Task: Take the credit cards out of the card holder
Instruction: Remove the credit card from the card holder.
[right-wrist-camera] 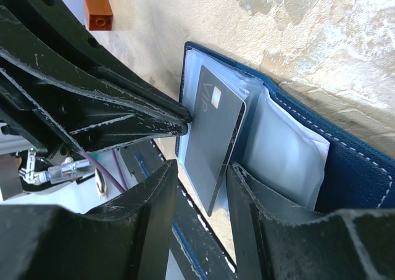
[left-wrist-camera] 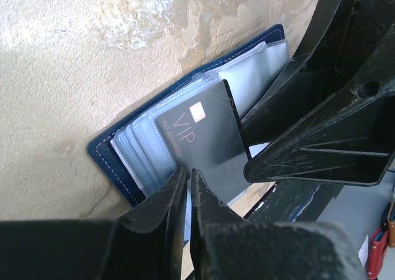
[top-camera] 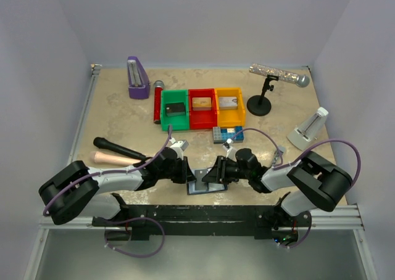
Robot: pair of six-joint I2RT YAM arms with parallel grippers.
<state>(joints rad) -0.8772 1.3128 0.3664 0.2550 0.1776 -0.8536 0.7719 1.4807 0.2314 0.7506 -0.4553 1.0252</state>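
Alignment matters most here: the black card (right-wrist-camera: 213, 138) juts from the card holder (right-wrist-camera: 358, 169), which lies open on the table (left-wrist-camera: 62, 58) near its front edge, between the two arms. The card's long axis runs across the right gripper's approach. That gripper is at the free long edge. Its jaws stand about half apart, one finger on either side of that edge, and a sliver of pale pocket shows past one finger, so it does not look clamped. The left gripper (left-wrist-camera: 187, 180) comes in from the side, across the card's long edge, closed to a thin slit on what appears to be a pocket leaf of the card holder. A pull should probably run sideways across the card's width.
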